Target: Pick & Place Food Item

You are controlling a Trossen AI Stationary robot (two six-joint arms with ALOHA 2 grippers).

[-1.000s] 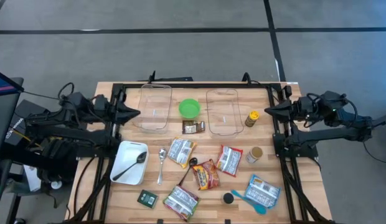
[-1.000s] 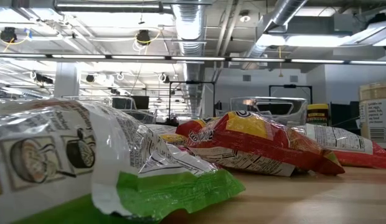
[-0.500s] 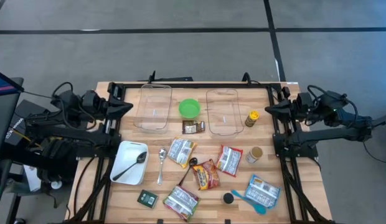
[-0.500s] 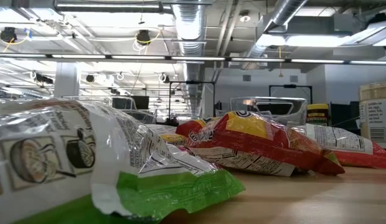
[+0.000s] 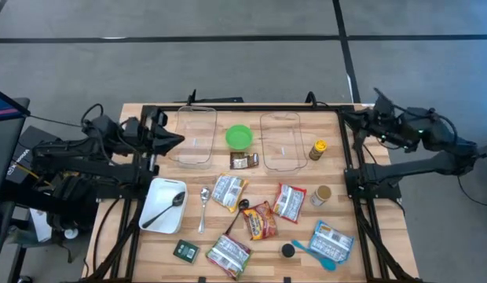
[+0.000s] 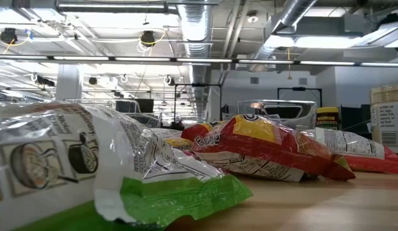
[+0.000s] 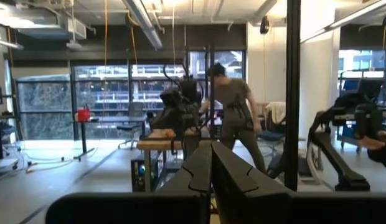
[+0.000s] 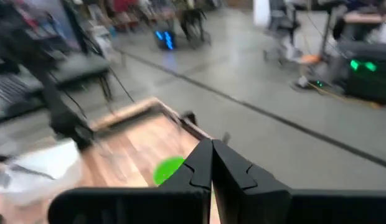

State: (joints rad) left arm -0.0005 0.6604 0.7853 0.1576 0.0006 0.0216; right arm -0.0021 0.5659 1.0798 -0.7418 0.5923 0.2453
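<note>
Both claws closed and empty, left gripper [image 5: 174, 140] and right gripper [image 5: 343, 115] at table edges; crinkly red-yellow snack packet [image 5: 260, 221] mid-table among overlapping packets, risk: grabbing two.

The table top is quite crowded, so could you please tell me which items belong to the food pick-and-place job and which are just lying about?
Job: food packets, e.g. red packet, blue packet; clear containers.
Lying about: green bowl, white dish with spoon, yellow-capped bottle.
</note>
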